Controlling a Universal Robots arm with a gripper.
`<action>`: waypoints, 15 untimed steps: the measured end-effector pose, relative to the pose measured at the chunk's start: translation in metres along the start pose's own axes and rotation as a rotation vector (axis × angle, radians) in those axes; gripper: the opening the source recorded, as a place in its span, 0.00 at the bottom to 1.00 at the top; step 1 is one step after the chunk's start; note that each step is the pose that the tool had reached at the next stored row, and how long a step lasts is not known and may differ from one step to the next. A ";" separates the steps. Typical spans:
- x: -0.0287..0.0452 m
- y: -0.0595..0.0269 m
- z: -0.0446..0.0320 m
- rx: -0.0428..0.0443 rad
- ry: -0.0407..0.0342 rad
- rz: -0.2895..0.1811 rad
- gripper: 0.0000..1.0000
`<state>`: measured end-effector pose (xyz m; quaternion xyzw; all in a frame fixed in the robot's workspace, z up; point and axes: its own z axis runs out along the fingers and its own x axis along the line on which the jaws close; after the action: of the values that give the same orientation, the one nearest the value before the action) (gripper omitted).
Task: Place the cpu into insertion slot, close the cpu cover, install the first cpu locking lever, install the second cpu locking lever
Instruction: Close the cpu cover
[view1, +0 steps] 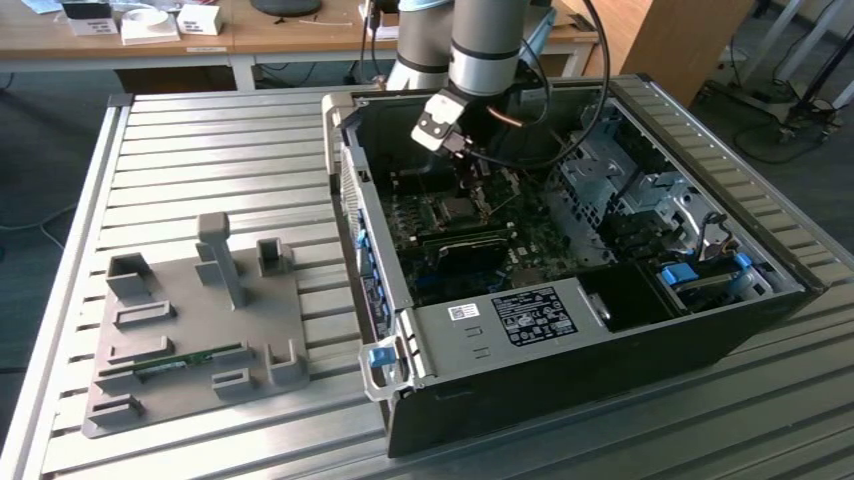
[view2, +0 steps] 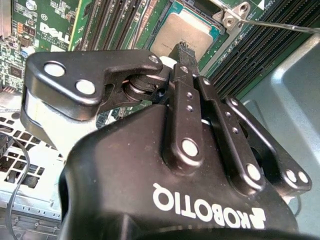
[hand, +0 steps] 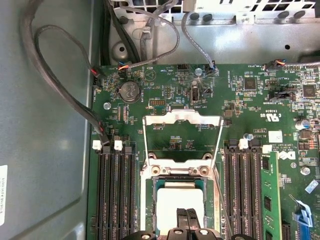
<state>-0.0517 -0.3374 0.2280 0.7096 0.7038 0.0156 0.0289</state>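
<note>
Nearest the lens in the second wrist view is the black body of the gripper (view2: 181, 49), its linkage bars running out to 2 fingertips that meet just over the cpu (view2: 186, 31). The first wrist view looks along the same gripper (hand: 188, 219) from the other side. There the 2 pads (hand: 183, 219) lie side by side with barely a line between them, drawn together and clamped on nothing. They are right at the chip's silver top, but I cannot tell whether they press on it.

The cpu (hand: 175, 200) lies flat in the insertion slot (hand: 151, 197). The cpu cover (hand: 182, 118) stands swung open on its hinge, with green board showing through its window. This view also takes in black memory slots (hand: 115, 195) on either side of the socket, 1 green memory stick (hand: 267, 200), a coin battery (hand: 130, 91) and dark cables (hand: 55, 85) looping along the grey case wall. The second wrist view adds a silver tab (view2: 234, 15) beside the chip and a thin wire lever (view2: 285, 25) running away from it.

The exterior view gives the wider setting. The arm (view1: 487, 40) reaches down into the open computer case (view1: 534, 400) at about 11 o'clock from the case's middle. A grey fixture plate (view1: 200, 330) lies well apart at 8 o'clock from the case, with a small green board (view1: 174, 362) set in it. Both rest on a slatted metal table (view1: 200, 140), and a wooden desk (view1: 267, 40) stands beyond at 12 o'clock.
</note>
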 end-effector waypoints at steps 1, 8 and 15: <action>0.0000 0.0000 -0.0005 -0.0001 0.0002 0.000 0.10; 0.0000 0.0004 -0.0057 0.0012 0.0004 0.000 0.10; -0.0002 0.0009 -0.0137 0.0027 0.0004 0.000 0.10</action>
<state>-0.0516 -0.3373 0.2417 0.7097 0.7038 0.0148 0.0278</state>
